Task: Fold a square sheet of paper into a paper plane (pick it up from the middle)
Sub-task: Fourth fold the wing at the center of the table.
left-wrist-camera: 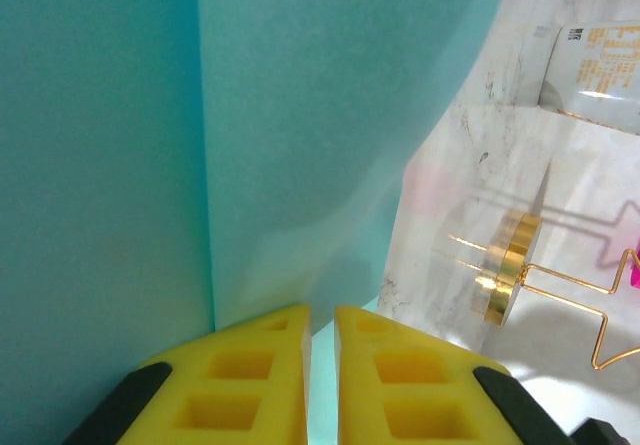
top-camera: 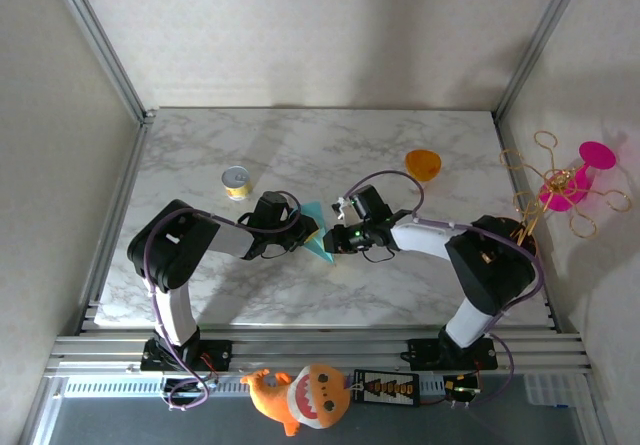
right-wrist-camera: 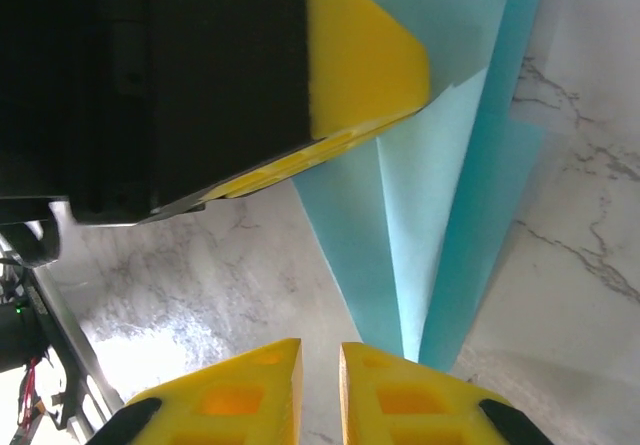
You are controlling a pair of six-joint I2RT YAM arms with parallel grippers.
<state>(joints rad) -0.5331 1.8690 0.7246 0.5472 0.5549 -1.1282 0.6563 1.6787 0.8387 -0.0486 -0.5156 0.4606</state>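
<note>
— Left side first?
— Your left fingers point(left-wrist-camera: 250, 365) stand narrow, nearly closed, with a sliver of the teal paper point(left-wrist-camera: 300, 115) caught in the slit between them. The sheet covers the upper left of the left wrist frame. One straight crease runs up from the fingertips.
— And the right?
— Your right fingers point(right-wrist-camera: 240, 395) are narrow too, at the bottom of the right wrist frame. The folded paper tapers down to a point at the tip of the right-hand one. Pinched or only touching, you cannot tell from here. A left finger lies on the paper's upper end, upper centre.
— Where does the paper sit overall?
— In the top view it is at centre frame, a teal wedge between the two wrists over the marble surface point(top-camera: 300, 145). The yellow can point(top-camera: 237, 182) is to its upper left and the orange cup point(top-camera: 422, 164) to its upper right, both apart from it.
</note>
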